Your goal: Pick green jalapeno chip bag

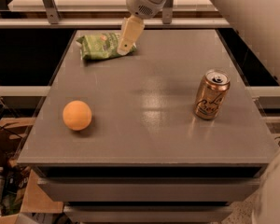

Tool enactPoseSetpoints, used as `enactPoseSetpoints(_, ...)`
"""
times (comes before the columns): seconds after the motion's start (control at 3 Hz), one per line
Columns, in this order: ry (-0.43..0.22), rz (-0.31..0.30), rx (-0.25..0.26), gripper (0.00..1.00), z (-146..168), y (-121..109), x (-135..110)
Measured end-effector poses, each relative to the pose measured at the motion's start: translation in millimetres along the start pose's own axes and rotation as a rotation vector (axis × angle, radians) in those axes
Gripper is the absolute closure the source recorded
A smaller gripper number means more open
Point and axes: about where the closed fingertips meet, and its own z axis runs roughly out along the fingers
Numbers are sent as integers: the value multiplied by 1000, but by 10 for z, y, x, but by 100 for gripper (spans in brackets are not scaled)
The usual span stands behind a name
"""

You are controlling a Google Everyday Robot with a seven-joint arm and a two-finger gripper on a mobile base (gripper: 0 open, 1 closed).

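Bag: small crinkled green jalapeno chip bag [99, 45] with faint white lettering and pale crimped ends, its skin creased and catching the light in patches.
Bag position: lying flat on the far left part of the flat grey surface [149, 125], close to the back edge, its long side running left to right with the left end slightly nearer the front.
Claw: cream-coloured claw [126, 41] hanging down from a rounded white wrist at the top of the view, its tip over the right end of the bag.
Claw contact: the tip overlaps the bag's right crimped end; whether it touches the bag cannot be told.
Claw state: spread or pressed together cannot be told from this view.
Arm: large white robot arm [252, 17] crossing the upper right corner, above the surface.
Ball: smooth round orange ball [77, 115] on the left front part of the surface, well apart from the bag.
Can: upright gold metal drink can [211, 95] with script lettering on the right side of the surface, well apart from the bag and the ball.
Floor: brown cardboard box [16, 171] at the lower left, below the surface.
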Motion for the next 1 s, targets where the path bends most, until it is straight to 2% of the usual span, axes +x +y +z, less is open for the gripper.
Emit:
enactPoseSetpoints(0.33,-10,-25,-2,0,160,197,-36)
enactPoseSetpoints(0.67,-12,-55,-29,0,362,390,-85)
enactPoseSetpoints(1.0,-9,-81,-57,0,606,437,-100)
